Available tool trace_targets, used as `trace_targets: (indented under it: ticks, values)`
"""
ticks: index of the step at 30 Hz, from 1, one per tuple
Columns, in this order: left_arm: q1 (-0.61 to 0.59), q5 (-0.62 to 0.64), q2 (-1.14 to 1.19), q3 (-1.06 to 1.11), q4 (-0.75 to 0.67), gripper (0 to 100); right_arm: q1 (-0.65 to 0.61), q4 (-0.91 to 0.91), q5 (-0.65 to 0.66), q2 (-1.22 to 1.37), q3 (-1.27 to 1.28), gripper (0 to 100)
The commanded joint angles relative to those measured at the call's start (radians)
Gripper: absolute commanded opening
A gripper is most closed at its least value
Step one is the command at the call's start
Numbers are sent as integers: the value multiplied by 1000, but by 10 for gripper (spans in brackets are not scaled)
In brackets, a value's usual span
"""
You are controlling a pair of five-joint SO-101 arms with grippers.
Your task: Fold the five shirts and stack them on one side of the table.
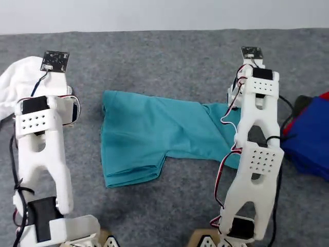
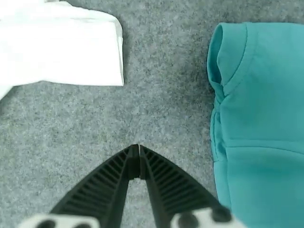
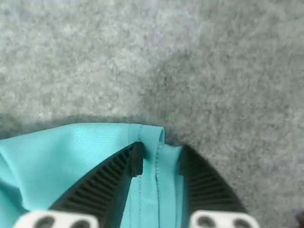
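Note:
A teal shirt (image 1: 149, 136) lies partly spread on the grey table, with one sleeve toward the near side. My right gripper (image 3: 162, 153) is at the shirt's right end and is open. Its fingers straddle the hemmed edge of the teal shirt (image 3: 71, 156), low over the felt. My left gripper (image 2: 138, 153) is shut and empty over bare felt. It sits between the teal shirt (image 2: 261, 118) and a white shirt (image 2: 57, 47). The white shirt (image 1: 20, 80) lies at the far left of the table.
At the right edge lies a pile of cloth: a blue shirt (image 1: 308, 139), a red one (image 1: 324, 96) and something dark (image 1: 303, 103) behind them. Grey felt (image 1: 169, 62) covers the table, and a pale wall runs along the far side.

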Motion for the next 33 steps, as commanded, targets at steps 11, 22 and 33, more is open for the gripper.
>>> trace_targets:
  ticks: [11, 22, 33]
  values:
    - [2, 6, -41, -7, -12, 8, -5, 59, 29, -7, -115, 28]
    - [-5, 5, -51, 30, -8, 8, 42, 42, 86, -7, -178, 11]
    - [-5, 5, -51, 35, -8, 8, 96, -48, 140, 24, -215, 11]
